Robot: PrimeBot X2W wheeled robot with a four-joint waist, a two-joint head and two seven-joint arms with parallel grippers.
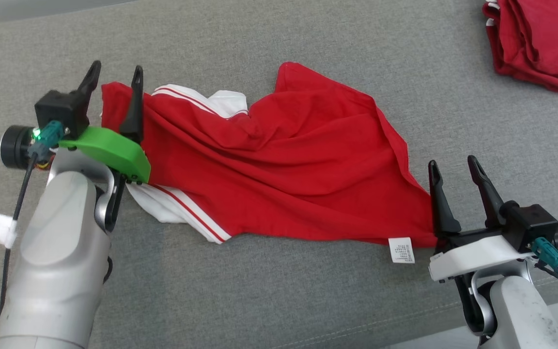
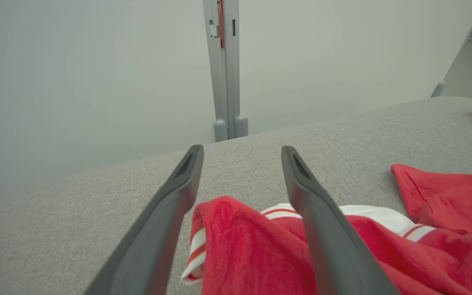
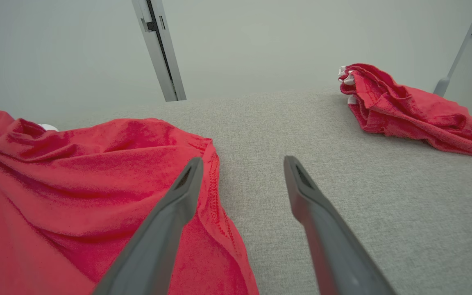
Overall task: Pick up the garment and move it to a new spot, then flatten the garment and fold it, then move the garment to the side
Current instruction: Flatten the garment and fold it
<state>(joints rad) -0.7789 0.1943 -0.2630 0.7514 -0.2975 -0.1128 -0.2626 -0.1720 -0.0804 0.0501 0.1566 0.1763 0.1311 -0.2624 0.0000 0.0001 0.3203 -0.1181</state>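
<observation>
The garment is a red shirt with white, red-striped sleeve trim, lying crumpled on the grey surface with a white label at its lower right corner. My left gripper stands open over the shirt's left end, its fingers spread above a red fold with nothing held. My right gripper is open at the shirt's lower right corner; its left finger lies over the hem, the other over bare fabric surface.
A second red garment lies folded at the far right corner, also in the right wrist view. The grey upholstered surface stretches around the shirt. A pale wall with a grey post stands behind.
</observation>
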